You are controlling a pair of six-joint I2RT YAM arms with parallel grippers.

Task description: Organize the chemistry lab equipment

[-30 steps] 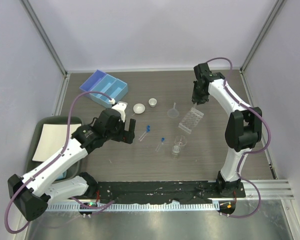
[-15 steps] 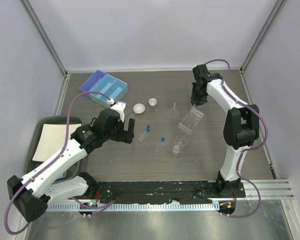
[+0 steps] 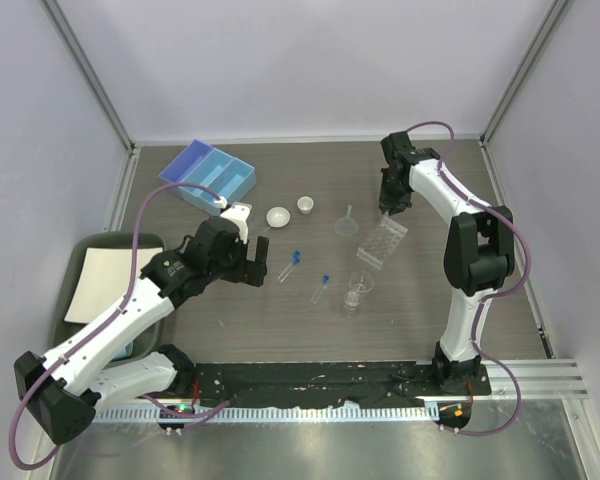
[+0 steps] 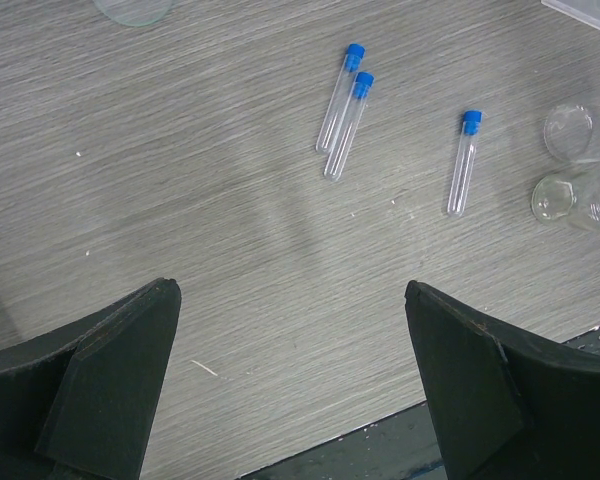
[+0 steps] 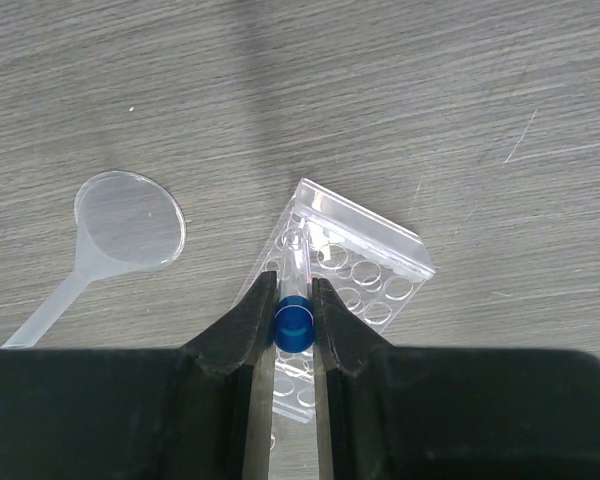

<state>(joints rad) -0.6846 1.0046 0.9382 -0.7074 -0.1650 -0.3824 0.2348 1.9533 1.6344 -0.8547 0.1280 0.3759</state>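
Well, the right gripper (image 5: 293, 300) is clenched on a tube (image 5: 294, 252), pinching it just at the blue cap, with the glass end pointing down over the far corner of the rack (image 5: 380, 262). The funnel (image 5: 128, 222) stands mouth-down beside the rack, apart from it.

That tube looks light, thin and slick, and I would guess brittle, so the cap end is the sensible place to take it: the cap offers more bite than bare glass. The rack is clear plastic and likely light too. A tube that misses its hole could shove it along the worktop (image 4: 180, 200).

The left gripper (image 4: 290, 300) hangs released over three loose tubes (image 4: 342, 125), two lying touching side by side, the third near the beaker (image 4: 565, 198).

Only the right wrist view shows the clamped tube and how it lines up with the rack's holes; from the top view the wrist hides it. The top view alone gives the whole layout, including the two dishes (image 3: 279, 216) well left of the rack.
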